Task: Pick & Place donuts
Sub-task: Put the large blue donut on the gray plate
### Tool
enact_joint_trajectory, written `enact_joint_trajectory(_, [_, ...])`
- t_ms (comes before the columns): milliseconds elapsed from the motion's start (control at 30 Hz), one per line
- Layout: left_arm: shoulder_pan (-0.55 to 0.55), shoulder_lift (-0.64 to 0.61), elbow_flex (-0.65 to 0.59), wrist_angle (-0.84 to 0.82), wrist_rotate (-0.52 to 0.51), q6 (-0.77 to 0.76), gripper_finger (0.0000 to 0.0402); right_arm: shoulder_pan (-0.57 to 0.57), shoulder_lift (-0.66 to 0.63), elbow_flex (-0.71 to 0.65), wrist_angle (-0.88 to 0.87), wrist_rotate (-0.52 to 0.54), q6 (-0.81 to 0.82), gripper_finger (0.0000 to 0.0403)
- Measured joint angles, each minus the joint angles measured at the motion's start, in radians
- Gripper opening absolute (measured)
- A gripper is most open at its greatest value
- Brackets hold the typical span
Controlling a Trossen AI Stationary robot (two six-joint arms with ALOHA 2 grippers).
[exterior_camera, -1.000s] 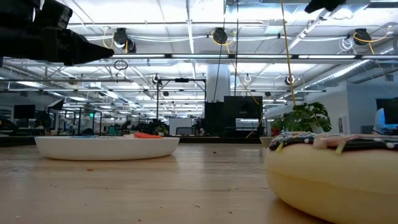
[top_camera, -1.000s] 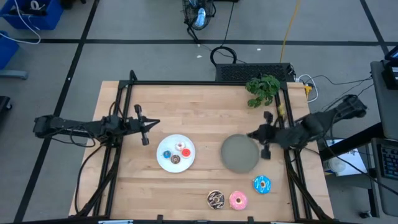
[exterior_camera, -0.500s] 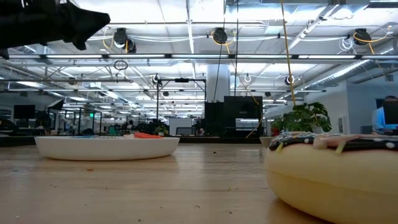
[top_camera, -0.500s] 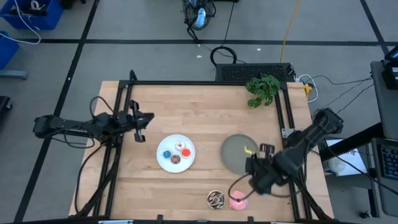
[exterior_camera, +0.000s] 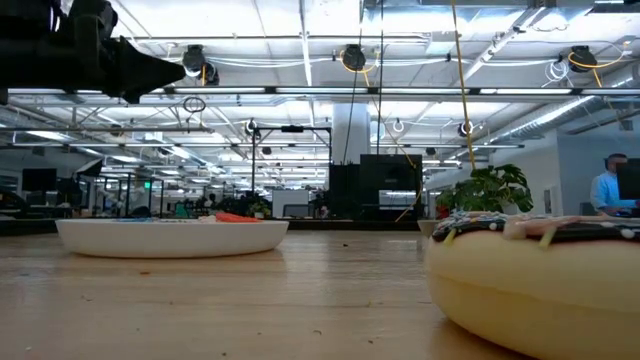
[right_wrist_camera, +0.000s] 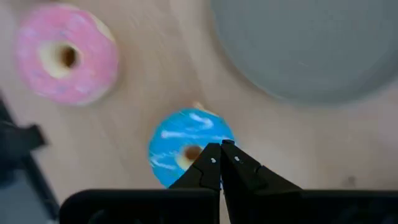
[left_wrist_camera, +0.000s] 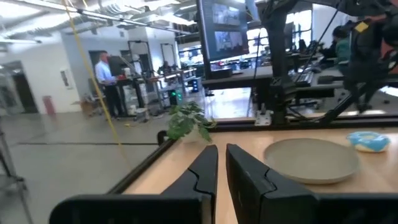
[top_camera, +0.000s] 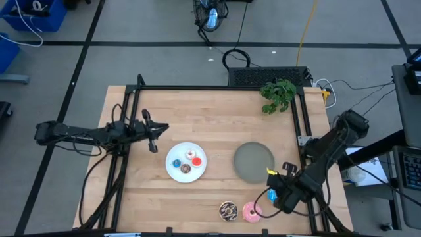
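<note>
Flanking blue donut (right_wrist_camera: 189, 152): pink donut (right_wrist_camera: 65, 56) | grey plate (right_wrist_camera: 314, 46)

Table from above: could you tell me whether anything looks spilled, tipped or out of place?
Nothing stands out. Four tiny donuts sit on the white plate, the grey plate is bare, and the chocolate donut, pink donut and blue donut lie flat on the wood near the front edge.
</note>
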Motion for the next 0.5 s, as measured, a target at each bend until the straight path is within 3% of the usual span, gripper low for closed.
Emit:
enact_joint_trajectory(267, [0.0,0.0,0.0,0.023,-0.036,0.062,0.004,-0.013,-0.113,-0.26,0.34,-0.054,0.093,0.0012])
enact_joint_trajectory(500, [0.0,0.0,0.0,0.034,-0.036,0.062,0.004,-0.013,-0.188,-0.37,0.425,-0.107,0.177,0.0113])
